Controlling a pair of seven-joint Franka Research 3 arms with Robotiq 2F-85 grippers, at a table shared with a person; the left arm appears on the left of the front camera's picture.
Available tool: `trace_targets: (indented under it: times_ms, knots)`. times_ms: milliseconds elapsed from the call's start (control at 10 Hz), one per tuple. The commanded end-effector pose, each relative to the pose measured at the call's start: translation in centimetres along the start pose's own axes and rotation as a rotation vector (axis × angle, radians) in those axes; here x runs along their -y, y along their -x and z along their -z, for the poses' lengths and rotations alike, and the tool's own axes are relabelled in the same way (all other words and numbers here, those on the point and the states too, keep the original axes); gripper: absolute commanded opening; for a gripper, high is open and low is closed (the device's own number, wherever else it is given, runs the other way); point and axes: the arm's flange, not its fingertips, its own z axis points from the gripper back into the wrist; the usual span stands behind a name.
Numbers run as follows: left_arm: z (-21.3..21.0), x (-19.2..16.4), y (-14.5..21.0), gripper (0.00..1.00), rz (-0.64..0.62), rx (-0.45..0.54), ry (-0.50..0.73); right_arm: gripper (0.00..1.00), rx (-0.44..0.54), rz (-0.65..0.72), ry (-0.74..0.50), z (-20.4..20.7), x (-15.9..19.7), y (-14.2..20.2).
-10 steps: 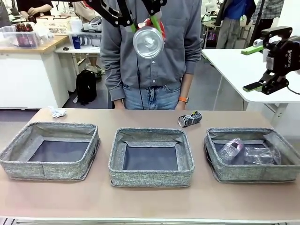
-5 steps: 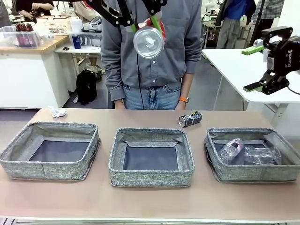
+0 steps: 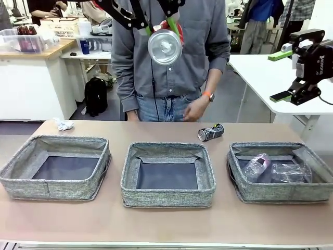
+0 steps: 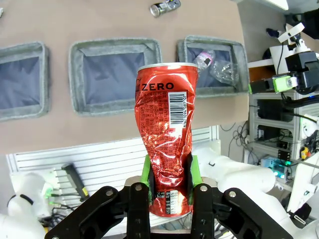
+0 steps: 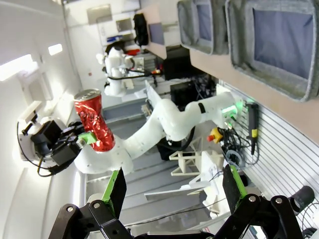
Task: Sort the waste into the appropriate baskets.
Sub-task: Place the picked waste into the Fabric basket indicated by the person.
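the left gripper (image 4: 168,174) clamps a crumpled red drink can (image 4: 164,129) by its base, high above the middle of the table (image 3: 156,221). the right gripper (image 3: 282,75) hangs wide open, empty, beyond the right edge. the black-and-silver can (image 3: 210,132) lies by the far edge, the paper wad (image 3: 63,124) at the far left corner. two clear bottles (image 3: 256,165) lie in the right basket (image 3: 281,194).

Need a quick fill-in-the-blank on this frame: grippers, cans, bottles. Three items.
1. The left gripper is shut on the red drink can; the right gripper is ___.
2. The right basket holds ___ clear plastic bottles.
3. The black-and-silver drink can lies on its ___ on the table.
Missing words: open; two; side.
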Motion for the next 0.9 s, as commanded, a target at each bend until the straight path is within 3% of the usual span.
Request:
trace_targets:
  times_ms: [0, 800]
  knots:
    - [-0.03, -0.68, 0.40, 0.29, 0.009, 0.013, -0.010, 1.00, 0.003, -0.003, -0.010, -0.22, -0.39, -0.22]
    - [-0.03, -0.68, 0.40, 0.29, 0.009, 0.013, -0.010, 1.00, 0.003, -0.003, -0.010, -0.22, -0.39, -0.22]
